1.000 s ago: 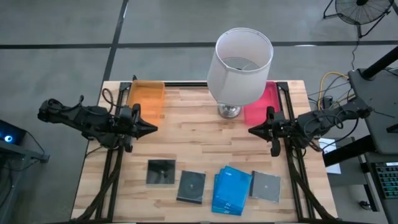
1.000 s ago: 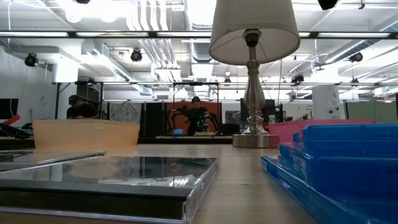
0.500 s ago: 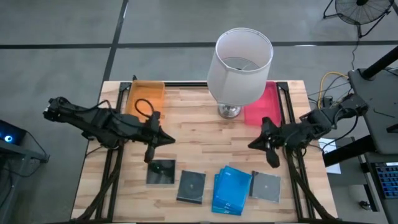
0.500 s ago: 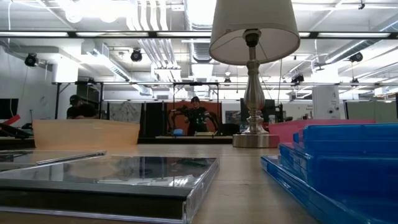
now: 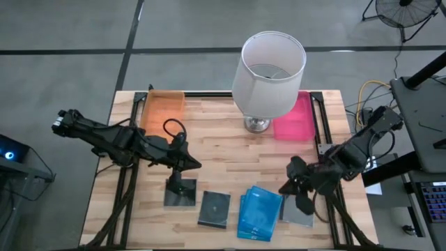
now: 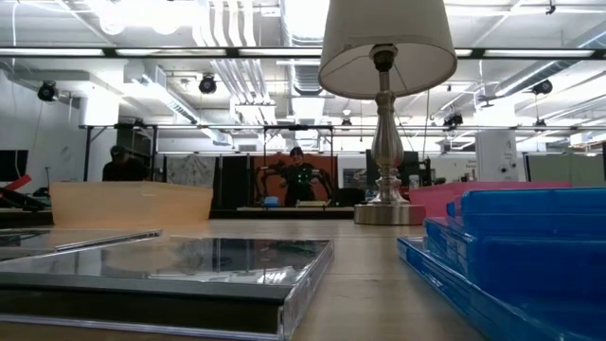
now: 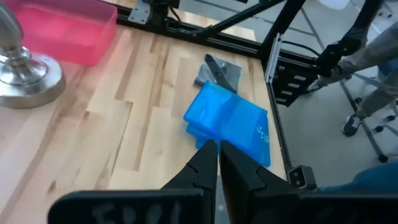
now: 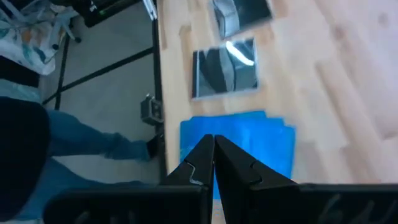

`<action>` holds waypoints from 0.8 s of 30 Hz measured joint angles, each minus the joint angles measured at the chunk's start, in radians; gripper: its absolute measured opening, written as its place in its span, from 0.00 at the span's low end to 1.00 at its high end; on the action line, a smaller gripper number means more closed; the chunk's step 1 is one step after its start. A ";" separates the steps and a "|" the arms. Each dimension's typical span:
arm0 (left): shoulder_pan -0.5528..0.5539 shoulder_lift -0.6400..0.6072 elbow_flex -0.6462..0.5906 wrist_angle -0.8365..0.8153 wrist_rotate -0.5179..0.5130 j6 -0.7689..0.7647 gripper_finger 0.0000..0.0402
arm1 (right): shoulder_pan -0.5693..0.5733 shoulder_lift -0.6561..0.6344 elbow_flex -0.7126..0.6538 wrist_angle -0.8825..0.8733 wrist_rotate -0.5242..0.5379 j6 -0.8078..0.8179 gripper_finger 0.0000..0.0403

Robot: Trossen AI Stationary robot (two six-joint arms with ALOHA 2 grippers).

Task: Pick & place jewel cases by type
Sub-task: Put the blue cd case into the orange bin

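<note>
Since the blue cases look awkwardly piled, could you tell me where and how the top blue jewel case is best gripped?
Probably by its two long edges, coming straight down. The blue jewel cases lie flat, skewed on one another, so the top one's edges overhang slightly and leave room for fingers. A grey case sits close on one side; the right end effector, fingers shut, is nearest and would need to open first.

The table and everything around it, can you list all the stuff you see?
Blue jewel cases: three, bright blue, stacked at the front edge.
Grey jewel cases: three, dark grey, front row beside the blue stack.
Lamp: one, white shade, silver base, back middle.
Orange tray: one, back left corner.
Pink tray: one, back right corner.
Table: one, light wood.
Fan: one, floor, far right.
Left gripper: over the leftmost grey case.
Right gripper: over the rightmost grey case.
</note>
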 joint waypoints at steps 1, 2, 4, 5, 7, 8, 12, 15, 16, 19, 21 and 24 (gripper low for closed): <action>-0.002 0.003 0.000 -0.001 0.004 -0.003 0.00 | 0.010 0.013 0.000 -0.001 0.000 0.039 0.02; -0.003 0.007 0.000 -0.002 0.005 -0.008 0.00 | 0.021 0.026 0.000 -0.001 0.000 0.078 0.02; -0.005 0.015 0.000 0.004 0.004 -0.018 0.00 | 0.042 0.053 0.000 -0.002 0.000 0.161 0.02; -0.006 0.019 0.000 0.006 0.006 -0.026 0.00 | 0.053 0.067 0.000 -0.002 0.000 0.205 0.02; -0.006 0.028 0.000 0.006 0.011 -0.045 0.00 | 0.070 0.093 0.000 -0.002 0.000 0.296 0.02; -0.006 0.034 0.000 0.006 0.011 -0.051 0.00 | 0.079 0.107 0.000 -0.002 0.000 0.345 0.02; -0.006 0.060 0.000 0.009 0.011 -0.076 0.00 | 0.109 0.157 0.000 -0.002 -0.001 0.562 0.02; -0.006 0.079 0.000 0.015 0.012 -0.093 0.00 | 0.129 0.191 0.000 -0.002 0.000 0.716 0.02; -0.006 0.087 0.000 0.019 0.012 -0.103 0.00 | 0.136 0.204 0.000 -0.002 0.000 0.763 0.02; -0.006 0.111 0.000 0.031 0.019 -0.122 0.00 | 0.155 0.236 0.000 -0.001 0.001 0.896 0.02; -0.006 0.127 0.000 0.048 0.024 -0.122 0.00 | 0.165 0.256 0.000 -0.001 0.000 0.962 0.02; -0.006 0.146 0.000 0.059 0.028 -0.095 0.00 | 0.180 0.280 0.004 -0.004 0.004 1.048 0.02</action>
